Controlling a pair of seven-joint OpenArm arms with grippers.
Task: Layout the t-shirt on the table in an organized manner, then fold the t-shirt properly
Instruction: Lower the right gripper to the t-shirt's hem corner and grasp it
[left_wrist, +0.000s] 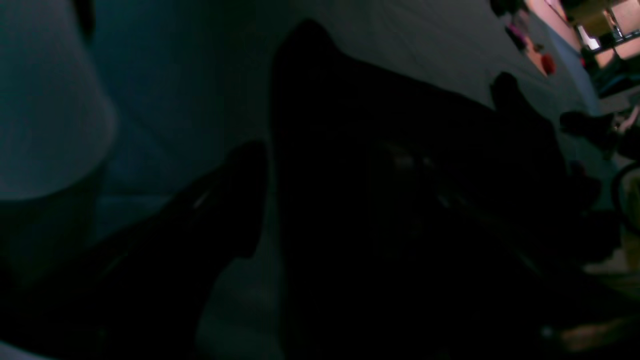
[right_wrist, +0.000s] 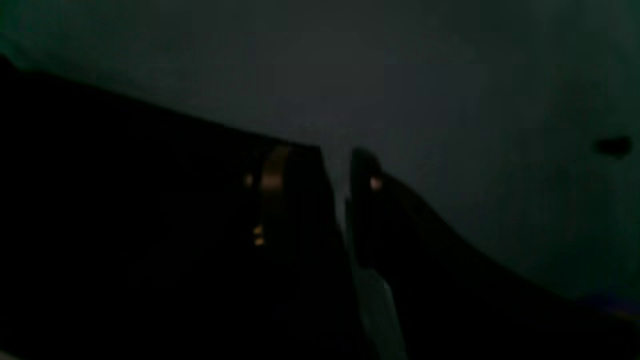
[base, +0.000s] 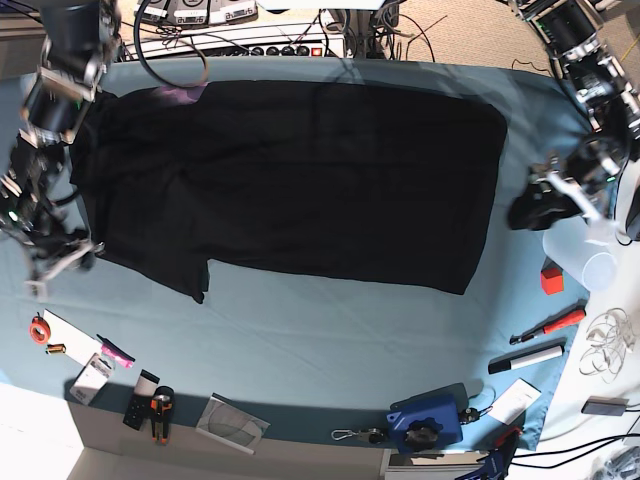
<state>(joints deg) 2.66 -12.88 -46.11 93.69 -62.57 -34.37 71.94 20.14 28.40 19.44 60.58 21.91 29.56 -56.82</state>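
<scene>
The black t-shirt lies spread flat across the far half of the teal table, with a bit of purple showing at its far left corner. My left gripper hovers just off the shirt's right edge. In the left wrist view its dark fingers stand apart, open, with teal cloth between them. My right gripper sits at the shirt's left sleeve. In the right wrist view the right gripper keeps a narrow gap with table showing through, and black cloth lies beside its left finger.
A clear cup, a red block, a red-handled screwdriver and a marker lie at the right rim. A blue part sits at the front. An orange tape roll and small tools lie front left.
</scene>
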